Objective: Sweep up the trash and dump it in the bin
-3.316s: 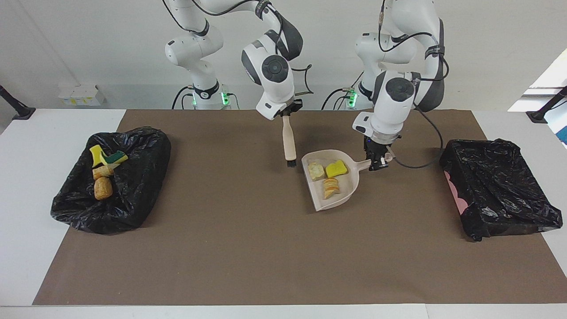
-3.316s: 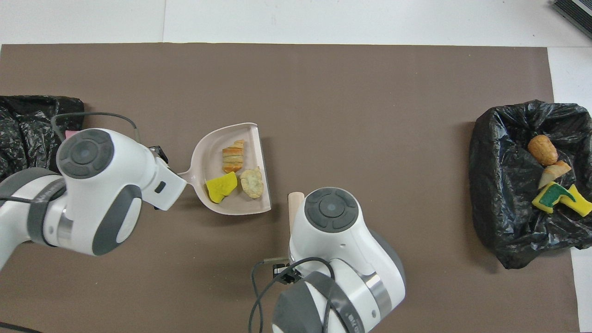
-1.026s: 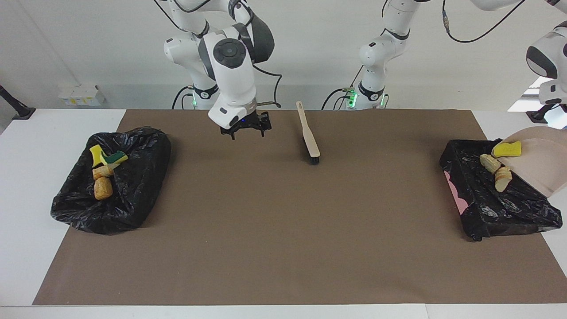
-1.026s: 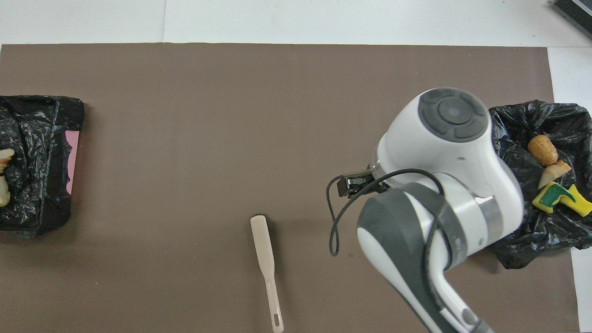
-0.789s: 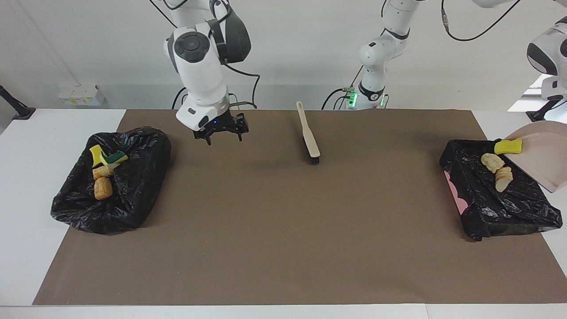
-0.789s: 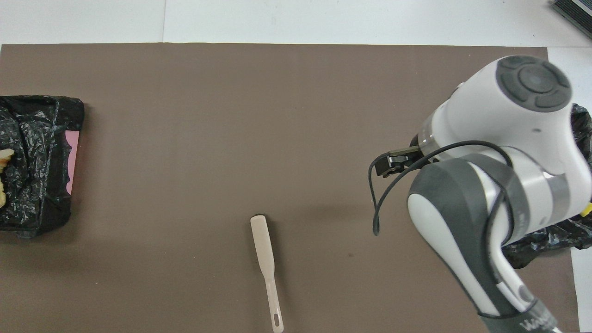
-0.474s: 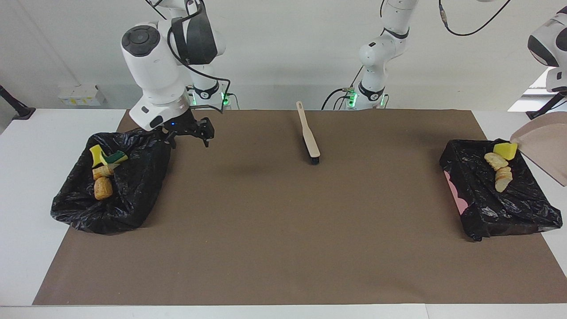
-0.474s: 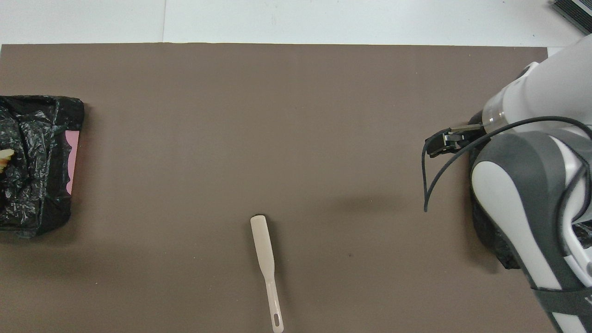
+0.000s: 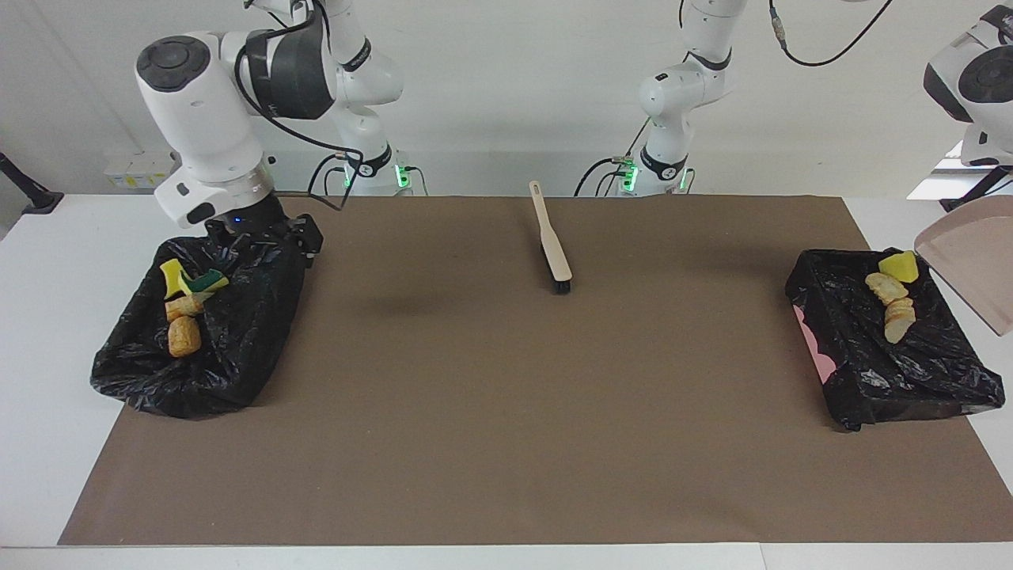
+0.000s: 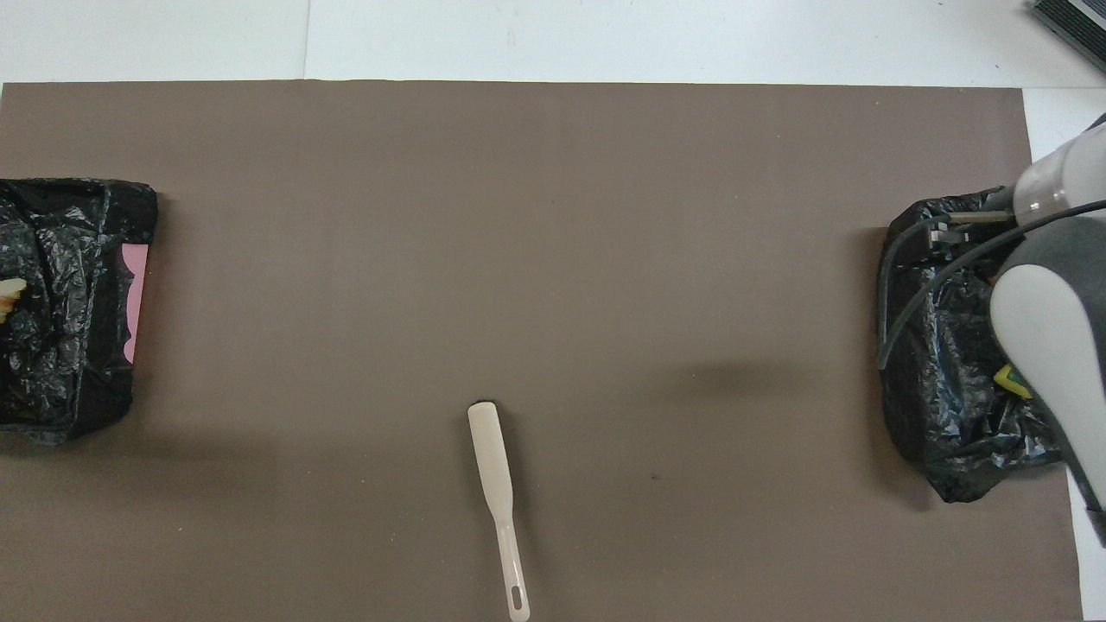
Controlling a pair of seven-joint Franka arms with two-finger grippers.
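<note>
Held tilted in the air, the beige dustpan (image 9: 969, 269) hangs over the black-lined bin (image 9: 886, 356) at the left arm's end of the table. The left gripper holding it is out of view. In that bin lie a yellow sponge chunk (image 9: 898, 267) and two tan lumps (image 9: 886, 286) (image 9: 899, 320); one lump (image 10: 9, 294) shows in the overhead view. My right gripper (image 9: 265, 236) hovers open over the black bag (image 9: 229, 340) at the right arm's end. That bag holds yellow sponge pieces (image 9: 174, 277) and crusty lumps (image 9: 184, 336).
A beige hand brush (image 9: 552, 245) (image 10: 494, 484) lies on the brown mat (image 9: 506, 412) near the robots, between the two arm bases. In the overhead view the right arm covers much of the black bag (image 10: 942, 397). A pink edge (image 10: 134, 302) shows on the bin.
The right arm swung from over the mat's middle to over the black bag at its end. The yellow sponge slid off the dustpan into the bin, and the dustpan lifted a lot.
</note>
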